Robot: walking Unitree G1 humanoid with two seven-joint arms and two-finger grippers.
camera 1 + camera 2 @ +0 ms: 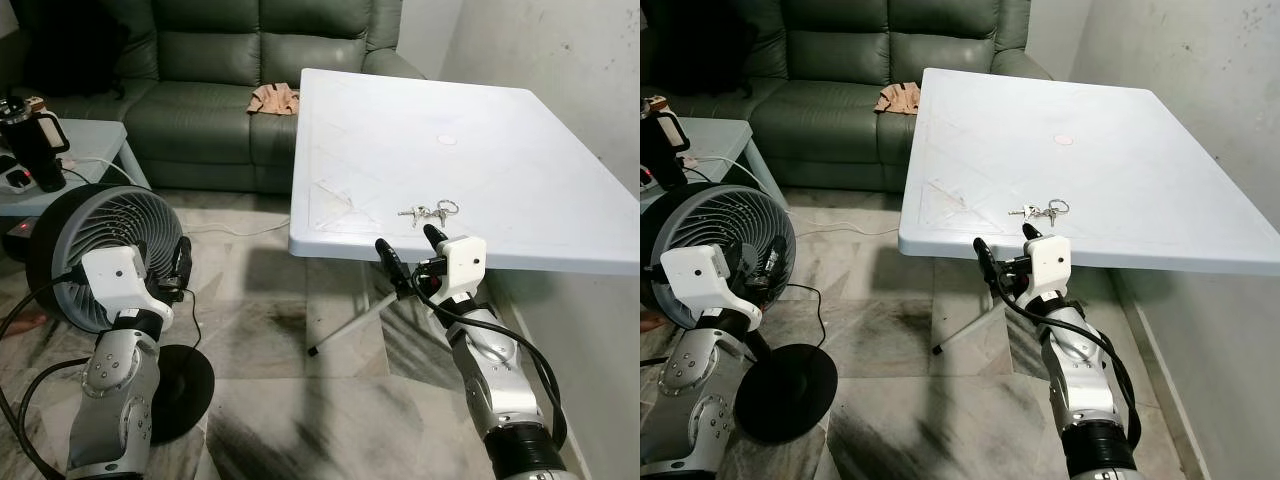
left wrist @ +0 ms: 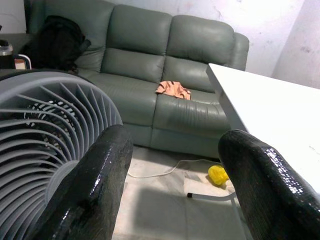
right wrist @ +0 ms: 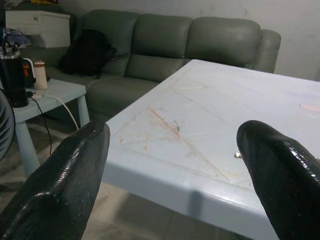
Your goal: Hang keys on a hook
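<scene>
A small bunch of keys (image 1: 428,211) on a metal ring lies near the front edge of the white folding table (image 1: 520,150). My right gripper (image 1: 410,246) is open, raised just in front of the table's front edge, a little short of the keys. From the right wrist view the table top (image 3: 200,125) spreads out between the two wide-spread black fingers (image 3: 60,180). My left gripper (image 1: 184,262) is open too, held raised at the left beside a floor fan (image 1: 100,240). No hook can be made out.
A green leather sofa (image 1: 220,90) stands behind, with an orange cloth (image 1: 273,97) on its seat. A low side table (image 1: 70,150) at the left carries a black mug and a power strip. A cable runs over the tiled floor. A plain wall closes the right side.
</scene>
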